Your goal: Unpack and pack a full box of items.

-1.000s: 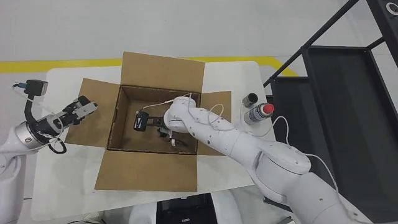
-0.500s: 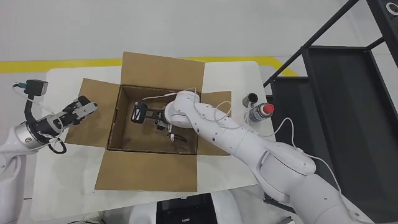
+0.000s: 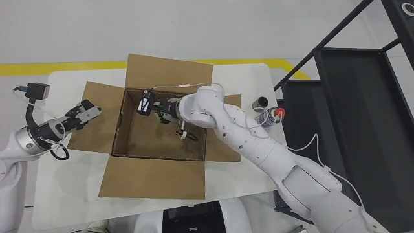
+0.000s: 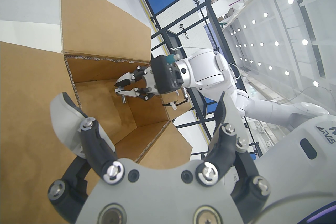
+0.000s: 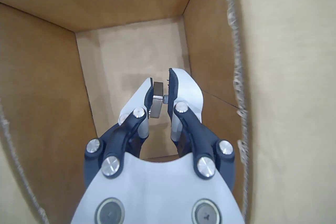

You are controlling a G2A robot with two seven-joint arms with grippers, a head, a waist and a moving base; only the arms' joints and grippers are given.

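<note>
- The white table (image 3: 239, 81) in front of you carries the work, and a black rack (image 3: 362, 97) stands at its right.
- An open cardboard box (image 3: 169, 72) sits mid-table with all four flaps folded outward.
- Your right gripper (image 5: 160, 80) is inside the box, near the back wall. Its fingers (image 5: 183, 89) are drawn nearly together and pinch a small part between the pads.
- Your left gripper (image 3: 87, 112) hovers over the outer edge of the box's left flap. Its fingers (image 4: 65, 114) are spread wide and empty, touching nothing.
- A red-capped can (image 3: 272, 117) and a dark can (image 3: 261, 103) stand just beside each other on the table, right of the box. Your right arm partly hides them.
- The metal part (image 5: 158, 100) is a small grey block with a short stud on one side. It is held above the box floor.
</note>
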